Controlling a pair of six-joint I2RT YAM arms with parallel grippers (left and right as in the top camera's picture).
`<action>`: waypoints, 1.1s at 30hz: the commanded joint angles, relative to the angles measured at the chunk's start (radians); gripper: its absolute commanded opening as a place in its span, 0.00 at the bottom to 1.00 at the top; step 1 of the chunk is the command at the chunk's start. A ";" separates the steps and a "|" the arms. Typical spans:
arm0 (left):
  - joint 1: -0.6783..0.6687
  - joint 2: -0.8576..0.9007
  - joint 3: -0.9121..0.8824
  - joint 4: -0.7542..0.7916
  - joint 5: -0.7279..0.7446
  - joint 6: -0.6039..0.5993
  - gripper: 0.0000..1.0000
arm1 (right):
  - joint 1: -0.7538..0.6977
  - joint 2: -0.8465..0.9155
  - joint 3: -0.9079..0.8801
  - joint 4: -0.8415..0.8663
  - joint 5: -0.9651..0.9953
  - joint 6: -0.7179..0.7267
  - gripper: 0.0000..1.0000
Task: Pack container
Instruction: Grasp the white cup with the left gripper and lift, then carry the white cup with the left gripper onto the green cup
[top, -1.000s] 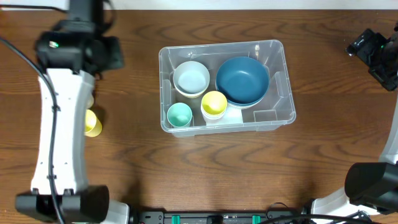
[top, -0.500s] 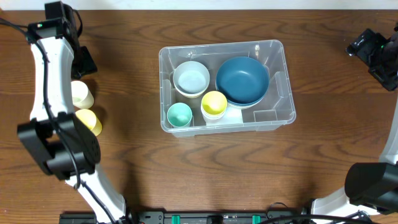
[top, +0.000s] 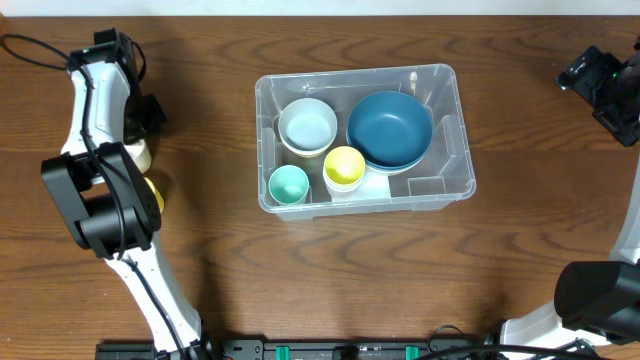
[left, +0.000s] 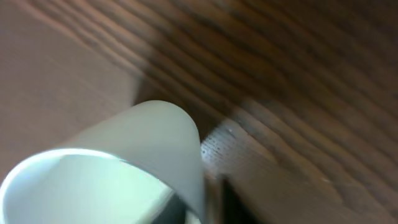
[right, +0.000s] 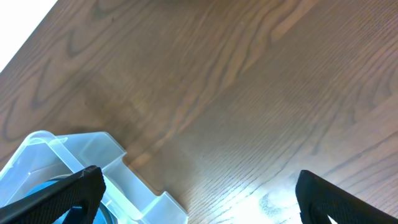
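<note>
The left gripper (top: 145, 118) is largely masked from overhead by its own arm, and its fingers cannot be picked out there. They are not clearly seen in the blurred left wrist view either, though they are nearly closed. A pale cup (left: 130, 168) is shown very close in that view, cut off at the lower edge, and whether its wall is pinched cannot be told. From overhead only slivers of this pale cup and of a yellow cup on the table (top: 152, 197) are seen beside the arm.

The container (top: 447, 140) is placed at the middle of the table (top: 300, 280), well apart from both grippers. A white bowl (top: 307, 127), a blue bowl (top: 390, 128), a green cup (top: 289, 185) and a second yellow cup (top: 344, 167) are held inside it.

The right gripper (top: 598, 82) is found near the overhead frame's far right edge. In its wrist view the fingers (right: 81, 193) are shown spread wide above the table, and only one corner of the container is included
</note>
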 joint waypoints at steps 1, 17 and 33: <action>0.002 0.026 -0.006 -0.002 0.016 0.002 0.06 | -0.004 -0.017 0.011 -0.002 0.005 0.008 0.99; -0.077 -0.315 0.011 -0.041 0.277 0.062 0.06 | -0.004 -0.017 0.011 -0.002 0.005 0.008 0.99; -0.628 -0.594 0.004 -0.240 0.267 0.306 0.06 | -0.004 -0.017 0.011 -0.002 0.005 0.008 0.99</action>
